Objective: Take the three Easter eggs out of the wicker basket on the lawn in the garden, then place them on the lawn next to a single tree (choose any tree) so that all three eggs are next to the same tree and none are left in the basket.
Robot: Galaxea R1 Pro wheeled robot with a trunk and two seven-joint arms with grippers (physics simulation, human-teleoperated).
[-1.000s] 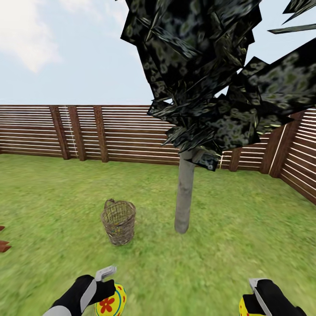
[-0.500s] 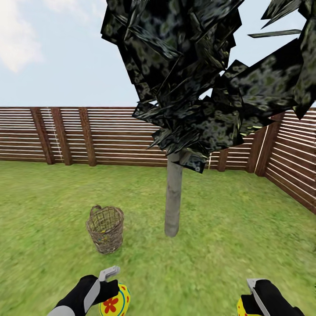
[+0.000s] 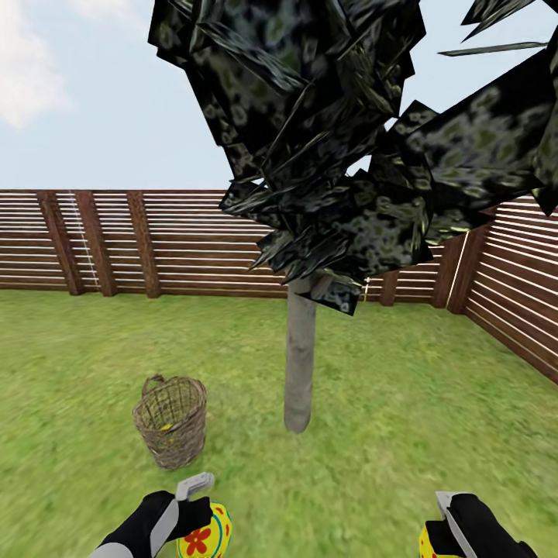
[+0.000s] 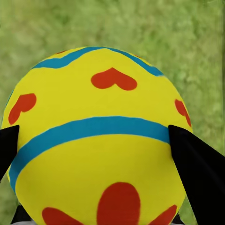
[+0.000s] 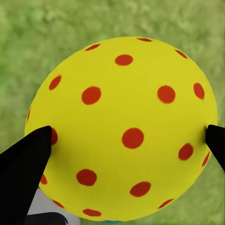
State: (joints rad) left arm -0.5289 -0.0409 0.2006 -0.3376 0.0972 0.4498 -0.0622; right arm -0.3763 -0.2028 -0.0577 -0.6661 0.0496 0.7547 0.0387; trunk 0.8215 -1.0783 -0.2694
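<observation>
My left gripper [image 3: 203, 518] is shut on a yellow Easter egg [image 3: 206, 532] with blue bands and red hearts, which looms large between the black fingers in the left wrist view [image 4: 101, 140]. My right gripper [image 3: 435, 533] is shut on a yellow Easter egg [image 3: 432, 541] with red dots, seen close in the right wrist view [image 5: 124, 126]. The brown wicker basket [image 3: 170, 420] stands upright on the lawn [image 3: 387, 434] ahead of my left hand, a bit of yellow showing inside. The tree [image 3: 299, 364], a pale grey trunk under a dark crown, rises just right of the basket.
A brown slatted fence [image 3: 186, 244] runs along the back of the garden and turns toward me on the right [image 3: 519, 287]. Open grass lies around the trunk and between the trunk and my hands.
The view has swung, so basket and tree sit further left and lower and look nearer. Both grippers keep their eggs in the same hold.
</observation>
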